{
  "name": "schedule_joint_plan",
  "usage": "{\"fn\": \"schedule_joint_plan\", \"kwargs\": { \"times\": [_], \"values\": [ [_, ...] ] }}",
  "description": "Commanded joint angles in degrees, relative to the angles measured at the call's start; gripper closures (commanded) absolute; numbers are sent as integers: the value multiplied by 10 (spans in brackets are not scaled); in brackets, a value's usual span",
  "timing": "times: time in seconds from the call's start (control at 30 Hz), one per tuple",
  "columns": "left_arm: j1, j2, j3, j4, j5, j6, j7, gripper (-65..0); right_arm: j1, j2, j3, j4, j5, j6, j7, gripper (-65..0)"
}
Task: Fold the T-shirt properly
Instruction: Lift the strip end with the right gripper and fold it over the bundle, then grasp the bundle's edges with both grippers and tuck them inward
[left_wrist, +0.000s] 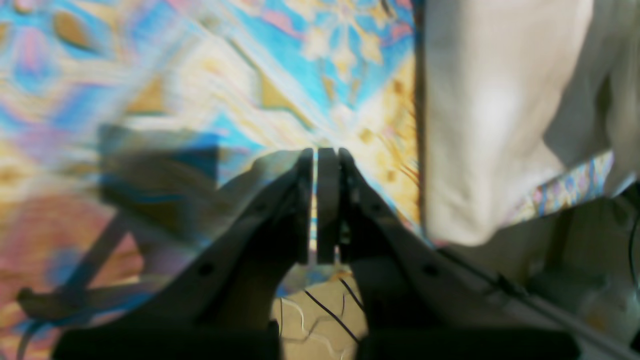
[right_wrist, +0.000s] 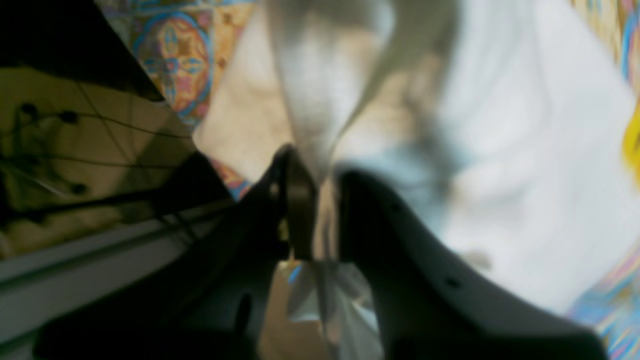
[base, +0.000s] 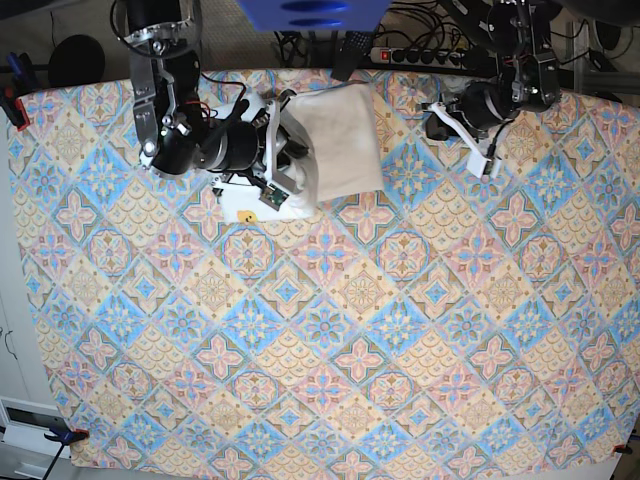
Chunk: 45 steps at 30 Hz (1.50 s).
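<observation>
Two jaws: right (right_wrist: 320, 210) pinching soft white T-shirt (base: 335, 140); left (left_wrist: 316, 205) pressed together.

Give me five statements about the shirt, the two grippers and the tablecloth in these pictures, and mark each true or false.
1. The right gripper is shut on the T-shirt. True.
2. The left gripper holds a corner of the T-shirt. False: its jaws are together with nothing between them, apart from the cloth.
3. The T-shirt lies spread flat in the middle of the tablecloth. False: it is bunched near the far edge.
4. The tablecloth is plain white. False: it is patterned in blue and orange.
5. The T-shirt lies nearer the right gripper than the left. True.
</observation>
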Motion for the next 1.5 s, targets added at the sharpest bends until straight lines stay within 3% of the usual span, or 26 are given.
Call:
{"fn": "schedule_joint_plan", "kwargs": {
  "times": [0.0, 0.37, 0.6, 0.73, 0.93, 1.1, 1.2, 1.33, 1.47],
  "values": [
    [-4, -8, 8, 9, -9, -2, -16, 0, 14, 1, -10, 11, 13, 4, 12, -33],
    [-12, -9, 15, -73, -10, -2, -52, 0, 90, 3, -104, -23, -3, 4, 11, -41],
    [-26, -5, 15, -74, -10, -2, -54, 0, 109, 15, -131, -49, -3, 4, 10, -207],
    [-41, 1, 18, -90, -9, -2, -54, 0, 109, 20, -139, -47, -3, 4, 2, -246],
    [-87, 5, 38, -158, -10, -2, -55, 0, 113, 31, -115, -41, -4, 4, 4, -247],
    [-101, 24, 38, -159, -9, -1, -55, 0, 110, 34, -17, -32, 0, 4, 5, -247],
    [-110, 43, 39, -159, 19, -1, -55, 0, 109, 55, 25, -32, 0, 4, 5, -247],
    [-133, 76, 40, -165, 78, -1, -71, 0, 109, 72, 31, -32, -3, 4, 5, -246],
    [-171, 91, 90, -218, 113, -1, -109, 0, 109, 76, 32, -35, -4, 4, 6, -211]
  ]
}}
